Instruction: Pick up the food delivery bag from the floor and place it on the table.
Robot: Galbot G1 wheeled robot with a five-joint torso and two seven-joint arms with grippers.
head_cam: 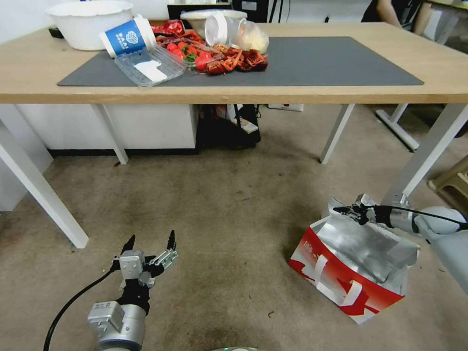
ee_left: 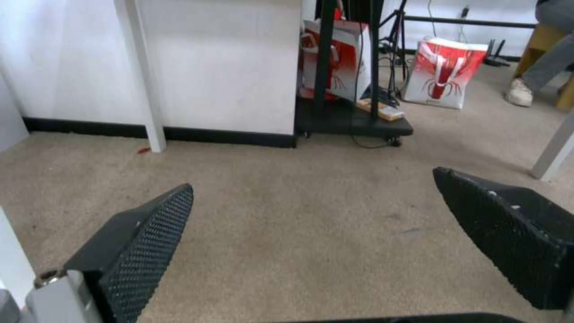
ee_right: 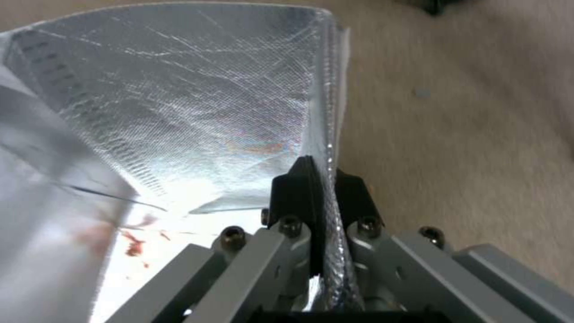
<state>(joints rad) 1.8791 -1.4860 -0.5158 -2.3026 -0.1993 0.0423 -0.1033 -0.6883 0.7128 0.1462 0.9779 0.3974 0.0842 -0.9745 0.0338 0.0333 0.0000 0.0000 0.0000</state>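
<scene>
- Right gripper [ee_right: 320, 179] pinches the food delivery bag's [head_cam: 356, 263] thin foil rim; lifting may tear it or slip.
- Left gripper [head_cam: 150, 243] hangs spread above the floor [head_cam: 219, 209].

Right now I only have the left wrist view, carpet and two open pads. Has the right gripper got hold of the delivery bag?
Observer: Yes, the right gripper is shut on the foil wall of the food delivery bag.
Operator: Is the bag off the floor?
Observer: No, it sits tilted on the floor, beside a white leg of the table.
Operator: And my left gripper?
Observer: The left gripper hovers open over bare carpet, well apart from the bag.
</scene>
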